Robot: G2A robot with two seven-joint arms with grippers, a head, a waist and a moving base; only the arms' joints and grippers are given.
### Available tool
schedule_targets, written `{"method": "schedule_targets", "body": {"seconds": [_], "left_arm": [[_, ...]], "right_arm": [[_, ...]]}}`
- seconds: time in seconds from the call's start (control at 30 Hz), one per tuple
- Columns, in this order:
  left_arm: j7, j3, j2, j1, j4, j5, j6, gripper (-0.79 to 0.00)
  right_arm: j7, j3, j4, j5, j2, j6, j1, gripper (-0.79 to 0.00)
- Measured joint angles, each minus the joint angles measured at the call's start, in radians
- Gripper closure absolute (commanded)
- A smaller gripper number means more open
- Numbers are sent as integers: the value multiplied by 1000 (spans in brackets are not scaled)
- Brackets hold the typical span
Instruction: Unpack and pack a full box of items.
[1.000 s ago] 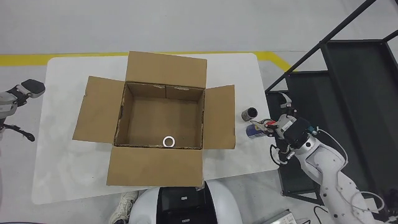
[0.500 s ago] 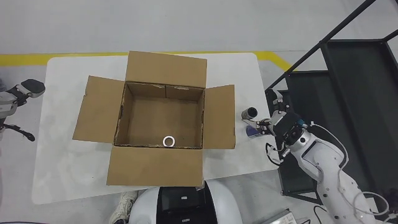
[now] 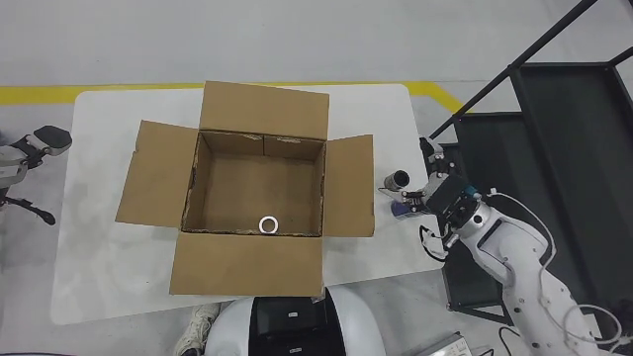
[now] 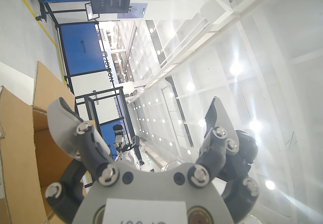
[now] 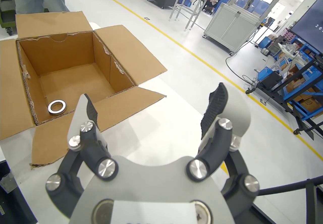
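Observation:
An open cardboard box (image 3: 262,183) stands in the middle of the white table (image 3: 99,218), all flaps spread out. A metal ring (image 3: 268,224) lies on its floor by the near wall, also the ring (image 5: 57,107) in the right wrist view. My right gripper (image 5: 154,99) is open and holds nothing, pointing toward the box (image 5: 63,58) from the table's right edge. In the top view the right gripper (image 3: 415,194) hovers beside a small grey cylinder (image 3: 399,177) and a blue can (image 3: 398,209). My left gripper (image 4: 137,106) is open, aimed upward, off the table's left side (image 3: 40,143).
A dark metal rack (image 3: 534,129) stands close to the table's right side, just behind my right arm. A yellow floor line (image 3: 119,89) runs along the far edge. A box flap (image 4: 20,134) shows beside my left gripper. Bare tabletop lies left of the box.
My right arm has shifted a little toward the far side and closer to the box, now partly covering the blue can. Box, ring and left arm have stayed put.

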Motion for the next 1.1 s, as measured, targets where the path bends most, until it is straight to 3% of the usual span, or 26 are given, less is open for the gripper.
{"method": "schedule_targets", "body": {"seconds": [0.33, 0.5, 0.67, 1.1], "left_arm": [[0, 0, 0, 0, 0, 0, 0, -785], [0, 0, 0, 0, 0, 0, 0, -785], [0, 0, 0, 0, 0, 0, 0, -785], [0, 0, 0, 0, 0, 0, 0, -785]], "right_arm": [[218, -91, -97, -50, 5, -126, 52, -785], [437, -187, -125, 16, 2, -190, 157, -785], [631, -258, -126, 110, -6, -158, 248, -785], [624, -257, -126, 107, -6, -159, 246, -785]]}}
